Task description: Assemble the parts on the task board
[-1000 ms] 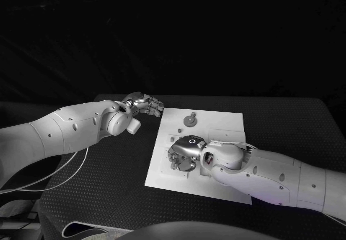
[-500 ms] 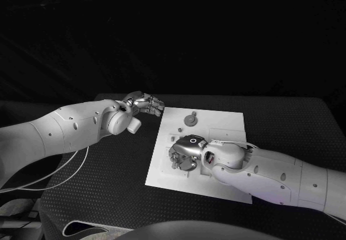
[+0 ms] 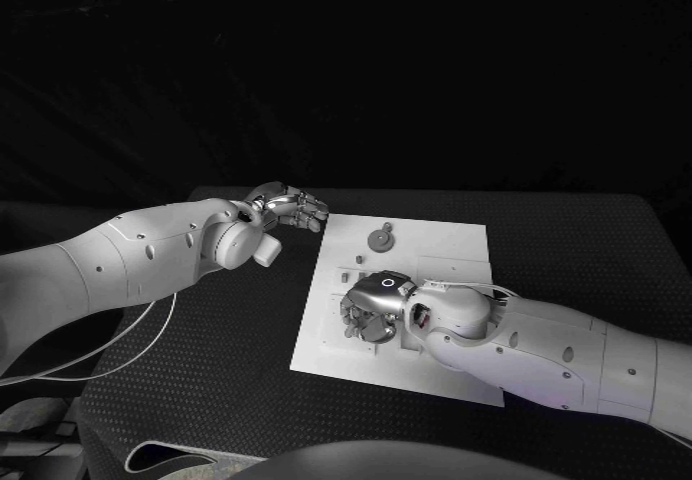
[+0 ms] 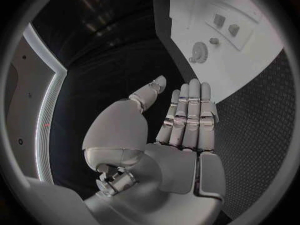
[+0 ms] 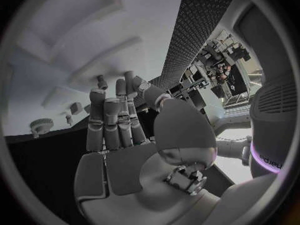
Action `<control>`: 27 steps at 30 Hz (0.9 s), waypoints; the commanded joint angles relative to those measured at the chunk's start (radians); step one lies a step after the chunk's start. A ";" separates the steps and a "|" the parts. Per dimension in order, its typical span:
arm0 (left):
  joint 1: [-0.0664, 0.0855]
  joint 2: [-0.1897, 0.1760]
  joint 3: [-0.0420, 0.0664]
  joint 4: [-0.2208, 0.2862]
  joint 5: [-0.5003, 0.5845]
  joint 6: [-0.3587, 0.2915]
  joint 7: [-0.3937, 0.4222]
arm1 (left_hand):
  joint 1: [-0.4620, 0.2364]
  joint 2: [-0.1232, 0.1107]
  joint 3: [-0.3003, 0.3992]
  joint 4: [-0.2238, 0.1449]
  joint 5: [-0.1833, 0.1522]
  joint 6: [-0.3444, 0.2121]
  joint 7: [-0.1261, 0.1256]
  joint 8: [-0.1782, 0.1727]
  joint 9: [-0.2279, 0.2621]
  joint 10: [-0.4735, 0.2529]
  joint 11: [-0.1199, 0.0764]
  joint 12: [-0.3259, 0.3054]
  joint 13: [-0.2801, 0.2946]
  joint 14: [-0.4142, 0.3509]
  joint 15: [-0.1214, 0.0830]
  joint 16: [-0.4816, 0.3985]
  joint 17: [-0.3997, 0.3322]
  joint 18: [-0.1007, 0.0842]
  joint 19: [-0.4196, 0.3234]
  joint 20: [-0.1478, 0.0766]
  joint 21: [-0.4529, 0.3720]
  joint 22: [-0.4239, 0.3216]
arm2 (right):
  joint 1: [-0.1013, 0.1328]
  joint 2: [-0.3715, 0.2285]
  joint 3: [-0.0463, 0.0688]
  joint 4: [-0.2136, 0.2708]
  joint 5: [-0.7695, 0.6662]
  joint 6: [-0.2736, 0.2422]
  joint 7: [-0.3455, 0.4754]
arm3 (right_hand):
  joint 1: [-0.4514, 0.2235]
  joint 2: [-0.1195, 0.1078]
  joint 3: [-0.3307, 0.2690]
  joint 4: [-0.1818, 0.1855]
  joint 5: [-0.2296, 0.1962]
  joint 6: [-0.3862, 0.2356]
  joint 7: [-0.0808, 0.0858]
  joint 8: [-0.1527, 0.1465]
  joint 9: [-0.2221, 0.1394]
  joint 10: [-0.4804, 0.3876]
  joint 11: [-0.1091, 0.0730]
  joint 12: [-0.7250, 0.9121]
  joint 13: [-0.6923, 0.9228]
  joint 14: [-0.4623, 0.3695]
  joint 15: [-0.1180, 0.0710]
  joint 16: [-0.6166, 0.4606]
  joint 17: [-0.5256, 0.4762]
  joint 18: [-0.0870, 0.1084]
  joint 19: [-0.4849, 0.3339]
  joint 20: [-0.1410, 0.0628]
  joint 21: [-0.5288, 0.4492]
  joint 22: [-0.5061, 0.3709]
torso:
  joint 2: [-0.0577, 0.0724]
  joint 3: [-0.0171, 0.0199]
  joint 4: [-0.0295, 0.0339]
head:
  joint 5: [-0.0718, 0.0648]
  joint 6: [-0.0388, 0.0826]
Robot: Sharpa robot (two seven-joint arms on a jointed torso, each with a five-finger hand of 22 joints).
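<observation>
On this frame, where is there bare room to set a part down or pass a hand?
Free: the black table right of the task board, and the strip along the board's left edge, below the left hand. Crowded: the board's middle, under the right hand, and the far end around the gear-like part.

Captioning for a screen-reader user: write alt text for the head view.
The right hand is down over the middle of the white task board on a black table. The left hand hovers by the board's far left corner, near a round gear-like part.
</observation>
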 commanded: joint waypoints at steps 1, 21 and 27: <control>0.001 0.001 0.001 0.002 0.006 0.012 0.007 | -0.007 0.001 0.000 0.007 0.006 -0.005 -0.003 0.005 0.001 -0.002 0.002 0.001 -0.001 -0.002 0.005 -0.006 0.002 0.000 -0.007 -0.002 0.002 -0.001 | -0.001 0.002 -0.002 -0.005 -0.026 0.027 -0.019 | 0.011 0.005 0.005 0.001 0.003 0.007 -0.001 0.011 0.030 0.005 -0.001 -0.003 -0.001 -0.001 -0.007 0.005 0.002 0.020 0.001 -0.006 0.004 0.018 | 0.000 0.0005 -0.0005 | -0.001 0.000; 0.001 0.000 0.001 0.003 0.006 0.014 0.005 | -0.008 0.000 0.000 0.007 0.006 -0.005 -0.003 0.005 0.001 -0.002 0.002 0.001 -0.001 -0.002 0.005 -0.008 0.004 0.000 -0.007 -0.001 0.002 -0.002 | -0.001 0.019 -0.002 -0.009 -0.009 0.046 -0.014 | -0.030 -0.062 -0.015 0.006 0.003 -0.007 0.006 -0.006 0.028 -0.012 0.010 -0.024 0.007 -0.016 0.004 -0.002 -0.001 0.020 -0.013 0.007 -0.005 0.016 | 0.000 0.0001 -0.0001 | -0.007 -0.001; 0.001 0.000 0.001 0.003 0.006 0.015 0.005 | -0.008 0.001 0.000 0.007 0.006 -0.005 -0.003 0.005 0.001 -0.002 0.002 0.001 -0.001 -0.002 0.005 -0.008 0.005 0.000 -0.007 -0.001 0.002 -0.002 | -0.001 0.021 -0.002 -0.009 0.008 0.033 -0.008 | -0.054 -0.087 -0.013 0.010 0.003 -0.024 0.014 -0.022 0.022 -0.030 0.017 -0.039 0.008 -0.023 0.011 -0.004 -0.002 0.020 -0.015 0.011 -0.009 0.014 | 0.000 0.0000 0.0004 | -0.009 -0.001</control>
